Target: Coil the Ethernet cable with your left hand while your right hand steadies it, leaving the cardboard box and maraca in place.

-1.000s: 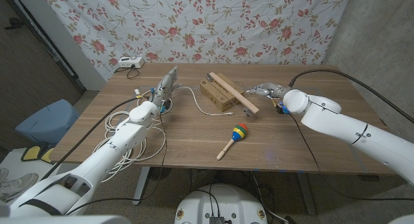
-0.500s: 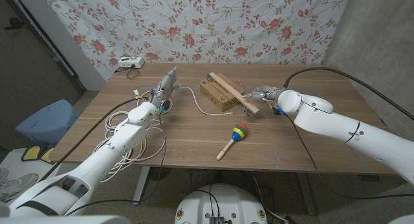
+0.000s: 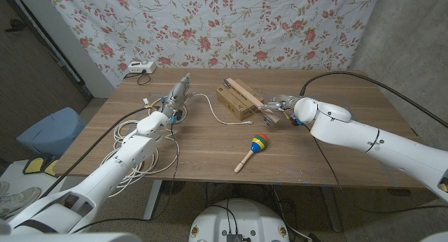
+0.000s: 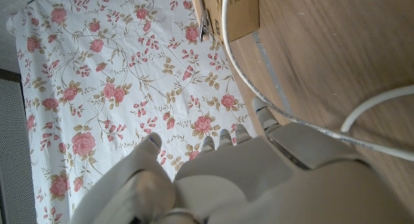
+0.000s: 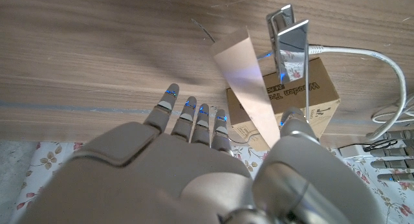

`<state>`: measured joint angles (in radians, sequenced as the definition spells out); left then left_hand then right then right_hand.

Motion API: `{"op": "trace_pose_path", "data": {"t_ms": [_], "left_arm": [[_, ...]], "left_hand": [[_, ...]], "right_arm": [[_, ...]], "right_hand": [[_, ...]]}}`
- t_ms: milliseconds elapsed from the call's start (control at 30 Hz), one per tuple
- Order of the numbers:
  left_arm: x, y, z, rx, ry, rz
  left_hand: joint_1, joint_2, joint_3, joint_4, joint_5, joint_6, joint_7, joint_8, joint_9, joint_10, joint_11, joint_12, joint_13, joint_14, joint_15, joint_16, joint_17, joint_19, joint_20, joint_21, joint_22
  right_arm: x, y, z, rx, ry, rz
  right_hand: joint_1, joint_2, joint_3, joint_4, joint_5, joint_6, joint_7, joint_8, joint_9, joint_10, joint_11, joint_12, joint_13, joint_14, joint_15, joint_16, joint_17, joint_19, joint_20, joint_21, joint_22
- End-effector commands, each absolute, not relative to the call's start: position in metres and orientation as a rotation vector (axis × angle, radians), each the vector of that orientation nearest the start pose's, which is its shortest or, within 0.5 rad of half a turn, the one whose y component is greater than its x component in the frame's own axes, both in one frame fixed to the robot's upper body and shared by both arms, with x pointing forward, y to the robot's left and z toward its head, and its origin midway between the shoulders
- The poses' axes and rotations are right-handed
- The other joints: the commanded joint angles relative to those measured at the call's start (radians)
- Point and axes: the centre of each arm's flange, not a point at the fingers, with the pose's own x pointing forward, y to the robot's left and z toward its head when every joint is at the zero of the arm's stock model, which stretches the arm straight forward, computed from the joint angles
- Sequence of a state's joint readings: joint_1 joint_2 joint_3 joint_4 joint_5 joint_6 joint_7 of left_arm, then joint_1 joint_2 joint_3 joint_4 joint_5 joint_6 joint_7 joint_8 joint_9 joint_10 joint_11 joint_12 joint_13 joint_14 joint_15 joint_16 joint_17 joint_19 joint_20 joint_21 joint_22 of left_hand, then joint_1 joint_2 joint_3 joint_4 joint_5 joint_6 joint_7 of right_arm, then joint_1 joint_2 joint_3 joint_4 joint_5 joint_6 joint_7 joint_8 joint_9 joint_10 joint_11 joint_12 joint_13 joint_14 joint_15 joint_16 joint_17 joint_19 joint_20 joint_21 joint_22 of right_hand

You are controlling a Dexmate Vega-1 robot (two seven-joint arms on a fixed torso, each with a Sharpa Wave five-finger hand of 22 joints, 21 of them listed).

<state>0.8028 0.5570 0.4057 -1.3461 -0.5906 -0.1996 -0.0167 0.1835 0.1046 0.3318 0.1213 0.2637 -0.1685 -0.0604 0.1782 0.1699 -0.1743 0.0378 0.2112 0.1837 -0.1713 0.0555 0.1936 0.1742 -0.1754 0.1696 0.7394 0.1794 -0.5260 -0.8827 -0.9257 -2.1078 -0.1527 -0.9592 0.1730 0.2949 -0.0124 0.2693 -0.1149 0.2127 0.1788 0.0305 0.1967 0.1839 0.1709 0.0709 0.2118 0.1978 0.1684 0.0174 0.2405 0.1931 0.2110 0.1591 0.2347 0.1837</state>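
Two hands over a wooden table point(image 3: 203, 147) with visible grain; landmark is the cardboard box point(image 3: 234, 104), a brown rectangular carton with printed lettering, near the table's middle toward the floral cloth.

A flat wooden strip point(image 3: 253, 99) lies slanted across the box top, with shiny metal clips point(image 5: 288, 31) at its end in the right wrist view.

Left hand point(image 3: 180, 93) is on the left side of the box, well apart from it, fingers straight and close together, pointing toward the floral cloth. The white Ethernet cable point(image 3: 210, 106), thin and round, runs from this hand in a curve to the box's front left corner; whether the fingers pinch it cannot be told. In the left wrist view the cable point(image 4: 284, 111) crosses right by the fingertips point(image 4: 260, 106).

Loose white coils point(image 3: 136, 147) sit farther left of the box, near the table edge.

Right hand point(image 3: 278, 103) is just right of the box, at the strip's end, fingers slightly apart and gently curved, holding nothing visible.

Maraca point(image 3: 253, 149), wooden handle with a rounded, colour-striped head, lies in front of the box, apart from it.
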Motion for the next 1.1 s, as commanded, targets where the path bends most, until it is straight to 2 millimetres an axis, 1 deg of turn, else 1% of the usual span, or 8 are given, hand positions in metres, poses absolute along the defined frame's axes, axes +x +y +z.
{"op": "trace_pose_path", "data": {"t_ms": [33,333,500,667,833,933,1033,1100], "left_arm": [[0.652,0.288,-0.014,0.072,-0.559,-0.225],[0.652,0.293,-0.015,0.069,-0.558,-0.222],[0.654,0.295,-0.014,0.067,-0.559,-0.226],[0.656,0.297,-0.014,0.066,-0.556,-0.23],[0.658,0.298,-0.014,0.065,-0.554,-0.232],[0.659,0.298,-0.014,0.063,-0.552,-0.232],[0.659,0.299,-0.014,0.064,-0.55,-0.234],[0.659,0.299,-0.014,0.065,-0.55,-0.233]], "left_hand": [[-0.009,-0.005,-0.006,-0.001,0.006,-0.047,0.006,0.004,0.003,-0.024,0.006,0.0,0.005,-0.036,0.009,0.0,0.006,-0.092,0.008,-0.003,0.002],[-0.01,-0.005,-0.007,-0.001,0.007,-0.047,0.005,0.004,0.003,-0.024,0.006,0.0,0.005,-0.035,0.01,0.0,0.006,-0.091,0.008,-0.006,0.002],[-0.011,-0.005,-0.008,-0.001,0.007,-0.047,0.006,0.004,0.003,-0.024,0.006,0.0,0.005,-0.035,0.009,-0.001,0.006,-0.09,0.009,-0.007,0.002],[-0.011,-0.006,-0.009,-0.001,0.008,-0.047,0.006,0.004,0.003,-0.024,0.007,-0.001,0.005,-0.035,0.009,-0.001,0.006,-0.09,0.009,-0.009,0.002],[-0.012,-0.006,-0.01,-0.001,0.008,-0.046,0.005,0.004,0.003,-0.025,0.007,-0.001,0.005,-0.035,0.009,-0.001,0.006,-0.089,0.009,-0.01,0.002],[-0.013,-0.006,-0.01,-0.001,0.008,-0.046,0.006,0.004,0.003,-0.025,0.007,-0.001,0.005,-0.035,0.009,-0.001,0.006,-0.089,0.009,-0.011,0.002],[-0.013,-0.006,-0.01,-0.001,0.009,-0.046,0.005,0.004,0.003,-0.025,0.007,-0.001,0.005,-0.035,0.009,-0.001,0.006,-0.089,0.009,-0.012,0.002],[-0.013,-0.006,-0.011,-0.001,0.009,-0.046,0.005,0.004,0.003,-0.026,0.007,-0.002,0.005,-0.035,0.009,-0.001,0.006,-0.088,0.009,-0.012,0.002]], "right_arm": [[0.579,-0.164,0.006,-1.32,-0.127,0.118],[0.588,-0.154,0.007,-1.374,-0.137,0.077],[0.592,-0.148,0.006,-1.416,-0.134,0.051],[0.596,-0.142,0.005,-1.459,-0.12,0.023],[0.6,-0.137,0.005,-1.492,-0.1,-0.004],[0.602,-0.134,0.004,-1.509,-0.104,-0.021],[0.604,-0.131,0.004,-1.525,-0.102,-0.045],[0.604,-0.13,0.003,-1.534,-0.11,-0.07]], "right_hand": [[0.021,0.01,0.006,-0.008,0.008,0.01,-0.005,0.01,0.006,0.015,-0.002,0.008,0.006,0.012,-0.009,0.007,0.004,0.016,-0.004,0.006,0.003],[0.058,0.028,0.022,-0.024,0.017,0.023,-0.013,0.013,0.006,0.03,-0.007,0.011,0.007,0.03,-0.024,0.01,0.004,0.034,-0.008,0.01,0.003],[0.111,0.041,0.042,-0.046,0.027,0.028,-0.017,0.015,0.007,0.04,-0.016,0.011,0.008,0.041,-0.035,0.01,0.004,0.053,-0.016,0.013,0.002],[0.21,0.051,0.074,-0.068,0.043,0.035,-0.025,0.017,0.007,0.057,-0.025,0.011,0.01,0.068,-0.056,0.014,0.006,0.094,-0.035,0.022,0.003],[0.343,0.058,0.107,-0.069,0.056,0.045,-0.034,0.015,0.007,0.073,-0.035,0.008,0.012,0.095,-0.078,0.018,0.01,0.187,-0.079,0.054,0.01],[0.411,0.078,0.125,-0.068,0.061,0.054,-0.046,0.015,0.007,0.089,-0.045,0.01,0.013,0.133,-0.101,0.033,0.016,0.231,-0.107,0.073,0.014],[0.487,0.115,0.142,-0.065,0.06,0.075,-0.068,0.019,0.007,0.119,-0.069,0.015,0.015,0.18,-0.144,0.06,0.03,0.268,-0.136,0.094,0.02],[0.545,0.155,0.156,-0.062,0.052,0.096,-0.078,0.023,0.008,0.16,-0.083,0.026,0.018,0.227,-0.177,0.092,0.048,0.287,-0.158,0.11,0.025]]}}
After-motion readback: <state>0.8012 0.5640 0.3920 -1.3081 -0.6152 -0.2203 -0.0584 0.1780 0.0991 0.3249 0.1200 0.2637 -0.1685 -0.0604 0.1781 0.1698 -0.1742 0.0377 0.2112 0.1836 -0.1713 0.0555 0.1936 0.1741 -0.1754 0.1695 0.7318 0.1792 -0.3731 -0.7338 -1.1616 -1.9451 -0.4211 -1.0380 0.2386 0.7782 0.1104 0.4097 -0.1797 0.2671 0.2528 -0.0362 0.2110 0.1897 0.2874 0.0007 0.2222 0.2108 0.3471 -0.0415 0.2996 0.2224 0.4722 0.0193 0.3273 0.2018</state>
